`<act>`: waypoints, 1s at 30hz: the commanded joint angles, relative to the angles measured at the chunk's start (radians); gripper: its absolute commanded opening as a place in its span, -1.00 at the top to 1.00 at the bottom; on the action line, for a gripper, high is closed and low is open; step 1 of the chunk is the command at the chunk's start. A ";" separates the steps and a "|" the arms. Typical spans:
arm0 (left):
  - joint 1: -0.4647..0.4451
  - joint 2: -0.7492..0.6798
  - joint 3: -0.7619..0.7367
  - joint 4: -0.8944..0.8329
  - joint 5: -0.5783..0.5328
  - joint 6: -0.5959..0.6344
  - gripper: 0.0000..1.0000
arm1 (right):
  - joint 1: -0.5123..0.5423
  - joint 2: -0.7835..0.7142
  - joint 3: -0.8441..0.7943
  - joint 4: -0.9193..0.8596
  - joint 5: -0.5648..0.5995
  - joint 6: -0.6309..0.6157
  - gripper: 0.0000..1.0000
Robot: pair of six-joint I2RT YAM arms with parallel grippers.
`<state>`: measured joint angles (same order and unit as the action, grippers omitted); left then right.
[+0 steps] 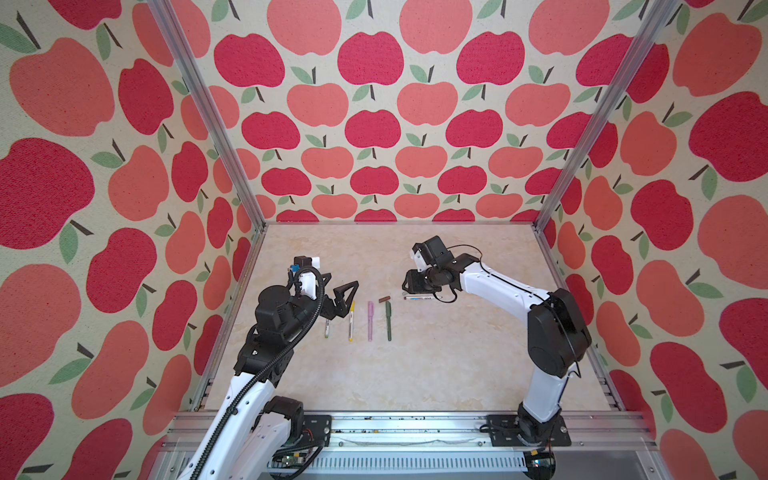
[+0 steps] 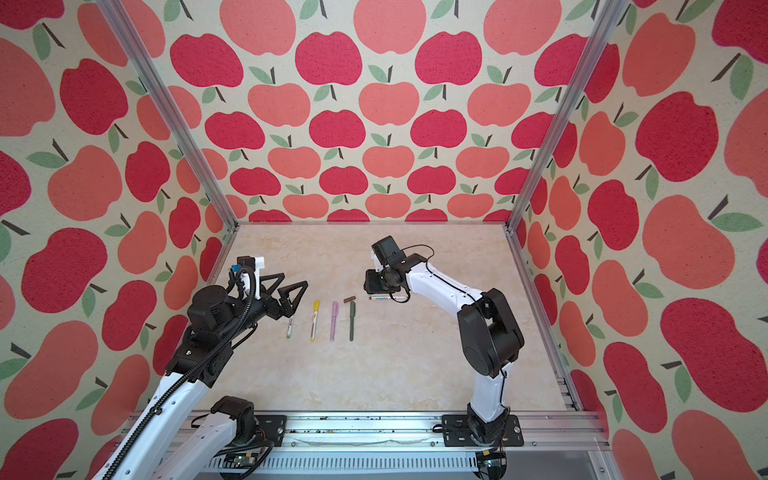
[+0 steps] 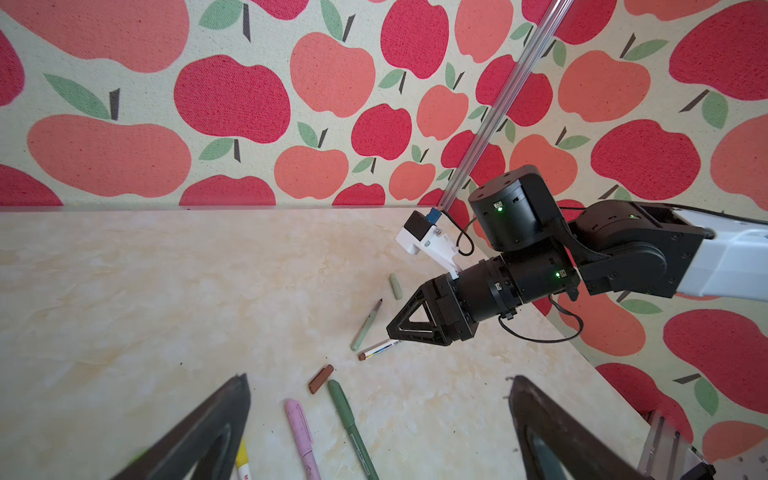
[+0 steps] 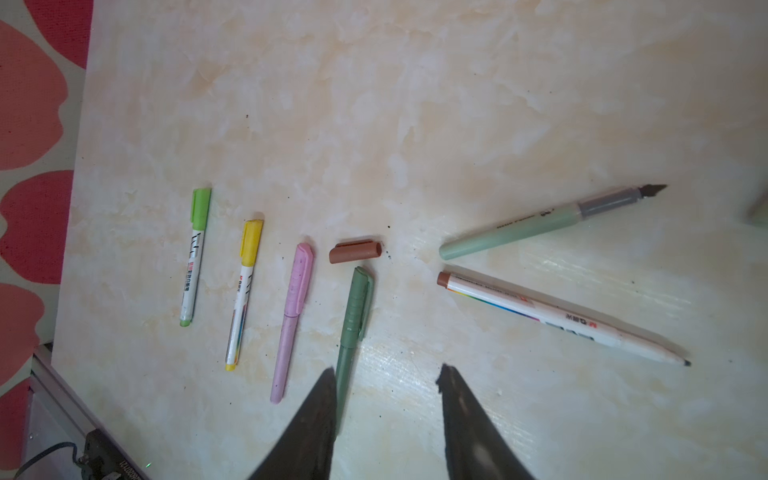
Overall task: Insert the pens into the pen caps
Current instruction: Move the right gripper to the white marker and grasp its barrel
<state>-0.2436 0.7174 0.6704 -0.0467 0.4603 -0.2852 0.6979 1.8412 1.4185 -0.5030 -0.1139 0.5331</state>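
The marble-patterned table (image 1: 436, 374) bears all items. The left gripper (image 2: 296, 279) stands near the far end of the lime pen (image 4: 193, 257), jaws spread wide and empty, while the right gripper (image 4: 386, 369) is partly parted and grips nothing. The lime pen, yellow pen (image 4: 245, 291), pink pen (image 4: 291, 316) and dark green pen (image 4: 353, 316) lie capped in a row, with the white pen (image 4: 561, 318) and sage pen (image 4: 540, 222) uncapped to their right, the brown cap (image 4: 355, 252) just past the dark green pen's far end, and the sage cap (image 3: 396, 286) near the sage pen's tip.

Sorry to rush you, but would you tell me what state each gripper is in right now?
Left gripper: open wide, holding nothing.
Right gripper: open, holding nothing.
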 commanded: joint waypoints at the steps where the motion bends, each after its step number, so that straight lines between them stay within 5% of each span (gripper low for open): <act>1: 0.005 0.011 0.032 -0.030 0.039 0.042 -0.99 | 0.003 -0.038 -0.047 -0.073 0.111 0.133 0.13; 11: 0.003 0.041 0.037 -0.101 -0.025 0.041 -0.99 | 0.029 0.044 -0.005 -0.180 0.343 0.357 0.11; 23: 0.002 0.053 0.037 -0.169 -0.095 0.027 -0.99 | 0.031 0.188 0.153 -0.260 0.403 0.545 0.06; 30: 0.000 0.045 0.035 -0.171 -0.038 0.039 -0.99 | 0.029 0.253 0.206 -0.285 0.407 0.591 0.06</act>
<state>-0.2436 0.7666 0.6762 -0.2024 0.3931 -0.2665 0.7265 2.0624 1.5940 -0.7322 0.2707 1.0729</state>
